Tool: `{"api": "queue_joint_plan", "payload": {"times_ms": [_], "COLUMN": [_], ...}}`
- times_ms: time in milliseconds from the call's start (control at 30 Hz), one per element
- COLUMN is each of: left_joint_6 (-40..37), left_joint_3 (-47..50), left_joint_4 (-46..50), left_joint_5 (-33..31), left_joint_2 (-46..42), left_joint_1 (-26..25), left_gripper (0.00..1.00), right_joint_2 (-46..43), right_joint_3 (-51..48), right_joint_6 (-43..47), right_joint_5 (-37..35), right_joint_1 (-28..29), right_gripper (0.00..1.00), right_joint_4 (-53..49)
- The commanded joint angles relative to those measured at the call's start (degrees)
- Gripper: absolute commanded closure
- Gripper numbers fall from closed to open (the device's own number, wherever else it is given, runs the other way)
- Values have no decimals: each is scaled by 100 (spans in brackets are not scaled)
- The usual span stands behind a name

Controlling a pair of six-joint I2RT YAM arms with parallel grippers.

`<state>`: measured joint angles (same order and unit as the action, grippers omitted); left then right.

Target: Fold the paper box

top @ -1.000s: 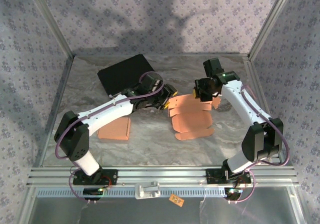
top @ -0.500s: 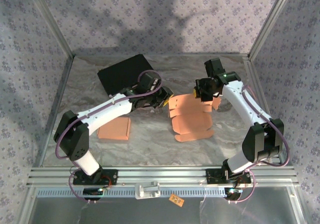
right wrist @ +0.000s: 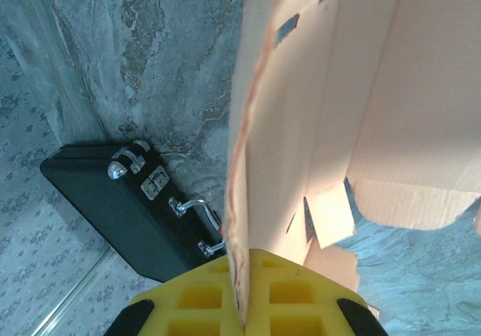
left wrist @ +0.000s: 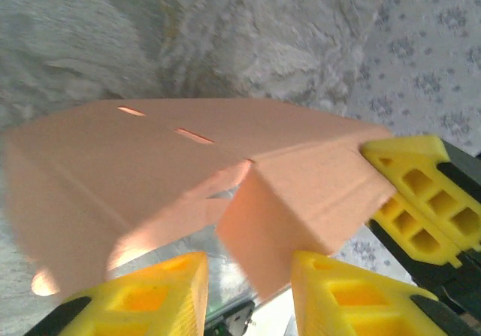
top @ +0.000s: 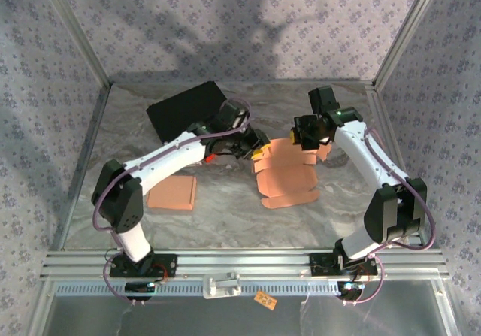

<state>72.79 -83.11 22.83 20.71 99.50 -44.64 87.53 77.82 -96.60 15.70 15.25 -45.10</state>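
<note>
Cardboard box blank (top: 289, 180), salmon-pink
Right gripper (right wrist: 244, 276) clamps its far panel; left gripper (left wrist: 248, 268) straddles a flap, grasp unclear.

Both arms wear white shells between black joint housings. A purple cable (top: 93, 212) loops along the left arm (top: 161, 163) and the right arm (top: 368, 159). Black bases sit on the aluminium rail (top: 240, 259). The left fingers (left wrist: 146, 298) and right fingers (right wrist: 195, 306) are yellow plastic with recessed cells.
</note>
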Motion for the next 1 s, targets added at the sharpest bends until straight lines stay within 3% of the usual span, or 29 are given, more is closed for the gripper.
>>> {"api": "queue_joint_plan", "payload": {"times_ms": [0, 200, 433, 700, 967], "left_joint_6": [-494, -644, -1285, -1619, -2385], "left_joint_3": [-404, -747, -1235, 168, 1416], "left_joint_4": [644, 968, 1512, 1394, 1013], "left_joint_5": [438, 351, -115, -209, -439], "left_joint_2": [200, 306, -344, -1219, -1562], "left_joint_1": [-25, 26, 133, 880, 1329], "left_gripper": [61, 57, 48, 49, 57], "right_joint_2": [46, -23, -85, -236, 22], "right_joint_3": [39, -10, -212, -1162, -1335], "right_joint_6": [53, 202, 920, 916, 914], "right_joint_5": [120, 41, 97, 271, 323], "right_joint_1": [-12, 7, -101, 72, 575], "right_gripper": [100, 100, 100, 100, 100], "right_joint_4": [-16, -2, 501, 2071, 2966]}}
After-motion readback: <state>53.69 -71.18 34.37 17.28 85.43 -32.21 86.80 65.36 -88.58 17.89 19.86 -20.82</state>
